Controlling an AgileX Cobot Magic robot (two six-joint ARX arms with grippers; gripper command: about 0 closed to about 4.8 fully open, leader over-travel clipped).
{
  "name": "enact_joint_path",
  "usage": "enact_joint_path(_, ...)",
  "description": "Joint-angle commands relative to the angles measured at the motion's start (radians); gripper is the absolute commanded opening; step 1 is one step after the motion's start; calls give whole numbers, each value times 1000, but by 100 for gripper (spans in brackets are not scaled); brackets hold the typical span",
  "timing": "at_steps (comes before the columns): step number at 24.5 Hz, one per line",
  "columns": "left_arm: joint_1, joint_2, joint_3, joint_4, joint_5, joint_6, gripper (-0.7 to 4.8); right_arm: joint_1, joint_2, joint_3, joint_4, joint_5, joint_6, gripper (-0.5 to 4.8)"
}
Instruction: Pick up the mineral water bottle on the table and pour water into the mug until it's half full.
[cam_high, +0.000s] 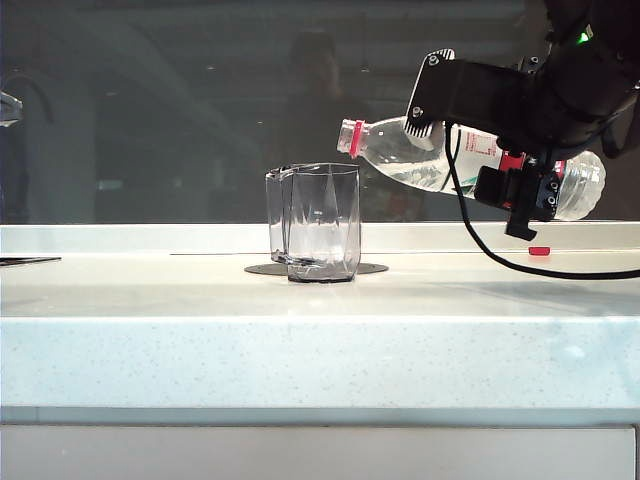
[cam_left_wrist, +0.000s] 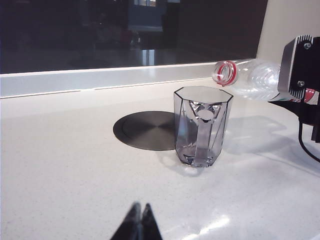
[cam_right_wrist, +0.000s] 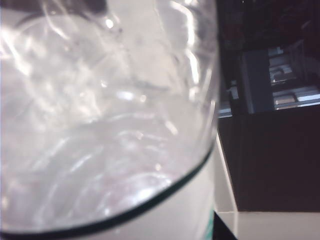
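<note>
My right gripper (cam_high: 478, 150) is shut on the mineral water bottle (cam_high: 400, 155) and holds it tipped almost level above the table (cam_high: 300, 350). The open, red-ringed mouth points at the mug (cam_high: 320, 222) and hangs just above and right of its rim. Water (cam_high: 425, 175) lies along the bottle's lower side; no stream shows at the mouth. In the left wrist view the mug (cam_left_wrist: 202, 125) stands upright with the bottle (cam_left_wrist: 250, 77) beside its rim. The left gripper (cam_left_wrist: 141, 207) is shut and empty, well short of the mug. The bottle (cam_right_wrist: 100, 125) fills the right wrist view, hiding the fingers.
A flat black disc (cam_left_wrist: 145, 130) is set into the table just behind the mug. A small red cap (cam_high: 539, 251) lies on the table under the right arm. A raised ledge (cam_high: 150, 238) and dark window run along the back. A black cable (cam_high: 500, 258) droops from the right arm.
</note>
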Motion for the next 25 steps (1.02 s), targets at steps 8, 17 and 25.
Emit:
enact_joint_path(8,2,1,2,13,-2,-3,-4,1,-11,10,79,63,-114,304)
enact_joint_path(17,2,1,2,13,-3,-3,-4,1,-11,10,142,69,-187,304)
enact_joint_path(25,2,1,2,13,-3,-3,-4,7,-11,10,166,69,-220,304)
